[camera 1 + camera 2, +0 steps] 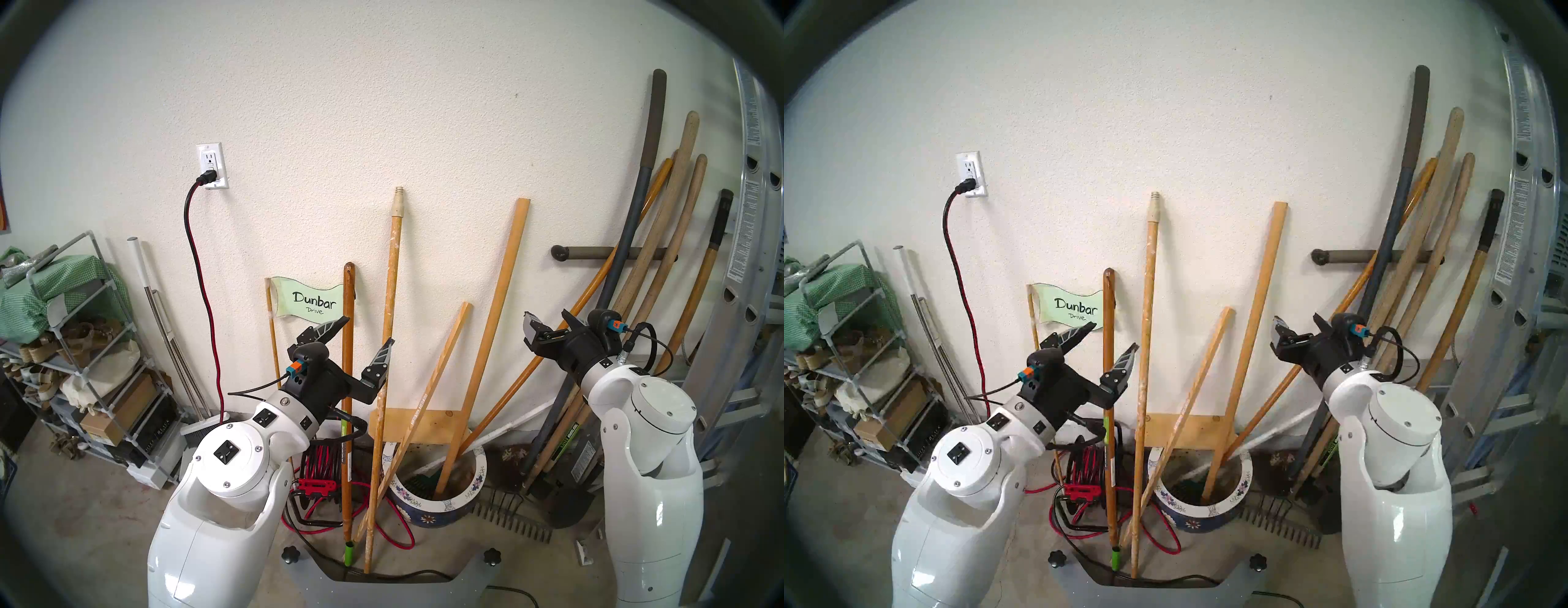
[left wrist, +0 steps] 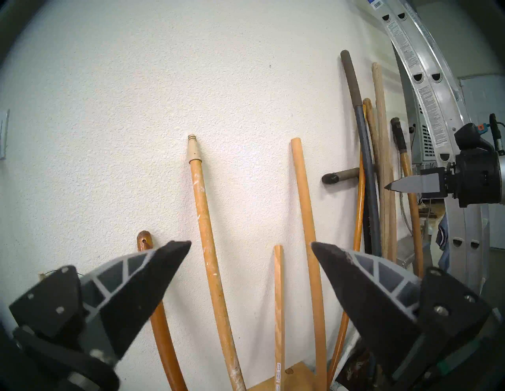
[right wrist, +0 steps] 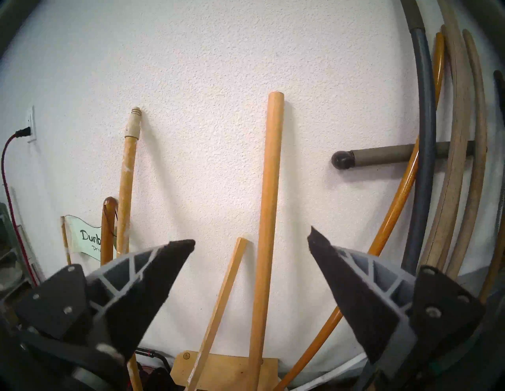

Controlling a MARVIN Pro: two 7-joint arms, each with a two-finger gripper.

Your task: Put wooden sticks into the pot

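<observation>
The blue flowered pot (image 1: pixel 477 471) stands on the floor by the wall. The thick yellow-tan dowel (image 1: pixel 492 331) stands in it, leaning on the wall. The paint-flecked handle (image 1: pixel 392 271) with the cream threaded tip stands on the floor left of the pot. My left gripper (image 1: pixel 365 333) is open, and in the left wrist view the handle (image 2: pixel 203 218) runs just beyond its fingers (image 2: pixel 153 273). My right gripper (image 1: pixel 547 316) is open and empty to the right of the dowel, which runs beyond its fingers in the right wrist view (image 3: pixel 269 191).
A thin square slat (image 1: pixel 441 382) stands on the floor, passing in front of the pot, and an orange handle (image 1: pixel 551 339) also leans out of the pot. A brown stick (image 1: pixel 348 339), a "Dunbar Drive" sign (image 1: pixel 312 303) and a red cord reel (image 1: pixel 322 471) are at the left. A rake head (image 1: pixel 517 516), garden tools (image 1: pixel 662 254) and a ladder (image 1: pixel 746 254) are at the right.
</observation>
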